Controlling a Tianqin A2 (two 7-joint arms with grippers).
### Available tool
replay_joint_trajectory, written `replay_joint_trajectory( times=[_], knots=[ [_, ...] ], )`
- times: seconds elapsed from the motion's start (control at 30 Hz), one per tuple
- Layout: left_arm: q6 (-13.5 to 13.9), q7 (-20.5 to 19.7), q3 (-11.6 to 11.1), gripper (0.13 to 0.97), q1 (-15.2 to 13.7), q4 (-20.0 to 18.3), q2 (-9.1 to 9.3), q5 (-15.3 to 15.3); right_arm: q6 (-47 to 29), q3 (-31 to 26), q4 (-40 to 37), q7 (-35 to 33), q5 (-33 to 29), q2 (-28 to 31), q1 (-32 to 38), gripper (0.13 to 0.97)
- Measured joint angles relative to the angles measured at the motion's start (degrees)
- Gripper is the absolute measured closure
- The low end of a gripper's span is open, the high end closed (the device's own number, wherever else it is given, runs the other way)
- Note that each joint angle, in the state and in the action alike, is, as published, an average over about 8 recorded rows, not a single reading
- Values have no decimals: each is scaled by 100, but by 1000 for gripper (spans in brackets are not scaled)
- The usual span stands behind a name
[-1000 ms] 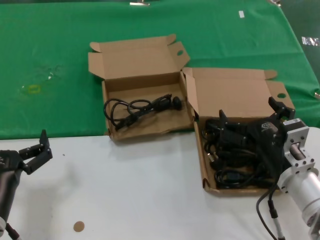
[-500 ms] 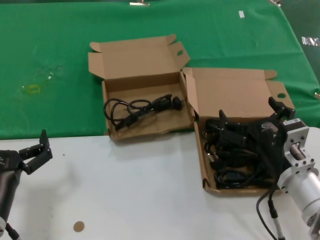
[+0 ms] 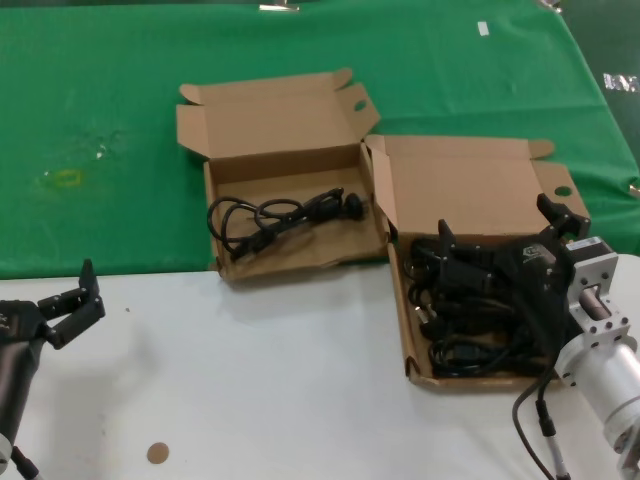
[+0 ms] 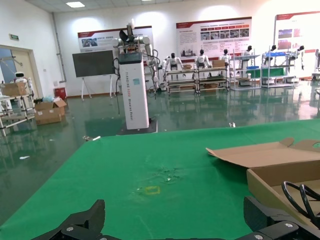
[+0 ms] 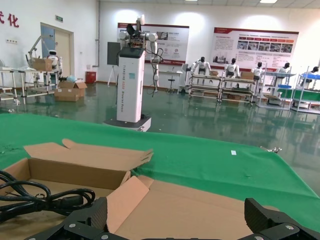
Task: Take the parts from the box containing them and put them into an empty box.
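Full box (image 3: 470, 195), lower right of the head view: shallow brown cardboard mailer, lid hinged back with one round hole, matte and creased

Cables (image 3: 462, 322), inside that box: heap of thin black leads in looped bundles with chunky moulded plugs; likely light, limp and springy, prone to tangling and dragging neighbours out; plugs the only stiff part; best taken across the gathered middle of one loop, or just behind a plug, not by a single strand

Second box (image 3: 290, 255), centre of the frame, touching the full box at its right wall: same cardboard, skewed lid with rounded ear flaps; one cable bundle (image 3: 280, 218) already lying on its floor

Right hand (image 3: 500, 240), lower right: black fingers spread apart, one over the cable heap and one near the lid's right edge, nothing clamped between; silver wrist body trailing a black lead toward the lower edge

Left hand (image 3: 75, 300), lower left over bare white surface: fingers apart, holding nothing, well apart from both boxes, parked

Tabletop (image 3: 300, 380): smooth white near half, green cloth (image 3: 130, 90) over the far half, cloth slightly scuffed at upper left; small brown disc (image 3: 157, 453) near the lower left edge
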Motion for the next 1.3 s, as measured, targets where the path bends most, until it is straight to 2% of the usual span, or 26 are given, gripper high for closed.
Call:
replay_joint_trajectory(
  times=[1.3],
  knots=[
    [0, 0, 0, 132, 0, 0, 0, 0, 0, 0, 0, 0, 0, 0, 0, 129]
  ],
)
